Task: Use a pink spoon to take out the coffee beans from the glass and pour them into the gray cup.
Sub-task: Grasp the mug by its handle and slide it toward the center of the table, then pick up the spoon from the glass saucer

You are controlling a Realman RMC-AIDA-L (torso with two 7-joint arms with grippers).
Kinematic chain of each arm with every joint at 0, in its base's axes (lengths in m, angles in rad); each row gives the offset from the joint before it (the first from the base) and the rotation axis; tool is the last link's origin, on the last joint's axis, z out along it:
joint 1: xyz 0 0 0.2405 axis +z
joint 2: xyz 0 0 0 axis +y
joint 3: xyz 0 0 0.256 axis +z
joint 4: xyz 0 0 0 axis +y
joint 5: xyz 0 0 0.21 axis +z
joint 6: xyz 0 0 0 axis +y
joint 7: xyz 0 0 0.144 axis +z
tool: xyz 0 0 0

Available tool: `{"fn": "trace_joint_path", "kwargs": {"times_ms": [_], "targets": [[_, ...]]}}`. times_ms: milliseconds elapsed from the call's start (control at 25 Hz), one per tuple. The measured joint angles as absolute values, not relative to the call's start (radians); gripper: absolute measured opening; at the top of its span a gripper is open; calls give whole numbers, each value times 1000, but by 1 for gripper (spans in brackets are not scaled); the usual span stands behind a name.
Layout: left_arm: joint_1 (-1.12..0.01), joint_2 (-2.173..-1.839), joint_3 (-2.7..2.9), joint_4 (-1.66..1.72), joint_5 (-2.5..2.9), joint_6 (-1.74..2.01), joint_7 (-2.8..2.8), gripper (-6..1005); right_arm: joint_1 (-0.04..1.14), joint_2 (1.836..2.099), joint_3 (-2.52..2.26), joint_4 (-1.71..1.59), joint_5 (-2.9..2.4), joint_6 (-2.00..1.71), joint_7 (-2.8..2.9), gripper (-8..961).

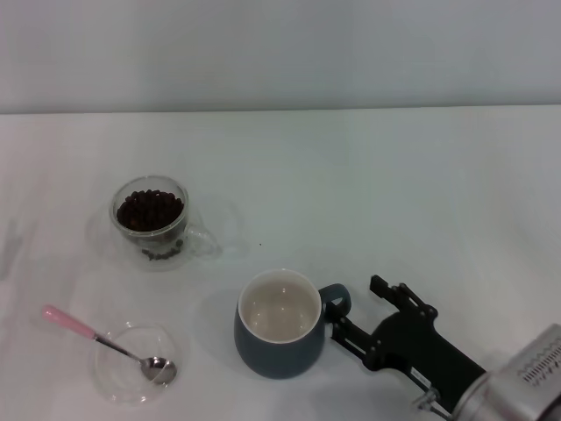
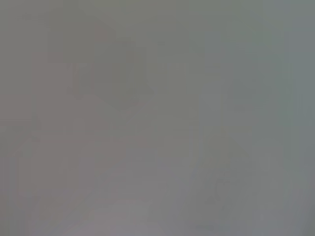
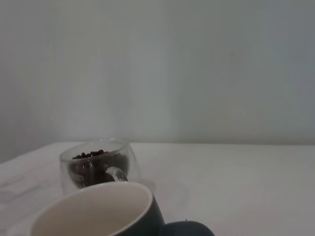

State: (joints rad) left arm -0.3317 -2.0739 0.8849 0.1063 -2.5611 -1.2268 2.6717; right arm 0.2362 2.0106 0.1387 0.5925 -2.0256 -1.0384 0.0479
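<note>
On the white desk [image 1: 394, 175] the right hand [image 1: 344, 317] sits at the gray cup [image 1: 279, 324], fingers spread either side of its loop handle. Behind and left stands the glass [image 1: 151, 218] of coffee beans [image 1: 150, 210]; the pink spoon [image 1: 110, 346] lies front-left, bowl in a clear saucer [image 1: 131, 367]

No legible text, labels, brand marks, numbers or signs in any view. Gray cup [image 1: 279, 324], glass [image 1: 151, 217], pink spoon [image 1: 107, 344] and saucer [image 1: 131, 364] carry no markings. Right arm casing shows fine ridging only, not readable.
</note>
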Motion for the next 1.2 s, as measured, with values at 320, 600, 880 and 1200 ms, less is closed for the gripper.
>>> {"fn": "trace_joint_path", "kwargs": {"times_ms": [320,600,880,1200], "targets": [[-338,-2074,887,109,-2560,-1223,2672,847,177,2008,50,511,-2019,-1254,99,842],[-336,-2074,885,109,-2563,-1222,2641,847,148,2008,19,386,-2012,-1339,268,844],[-289,-2071,886,110,-2560,-1225,2545,848,167,2010,27,266,-1840,-1480,267,831],[-199,-2033,890,112,-2537,-1227,2197,848,202,2011,154,200,-1725,-1604,239,816]]}}
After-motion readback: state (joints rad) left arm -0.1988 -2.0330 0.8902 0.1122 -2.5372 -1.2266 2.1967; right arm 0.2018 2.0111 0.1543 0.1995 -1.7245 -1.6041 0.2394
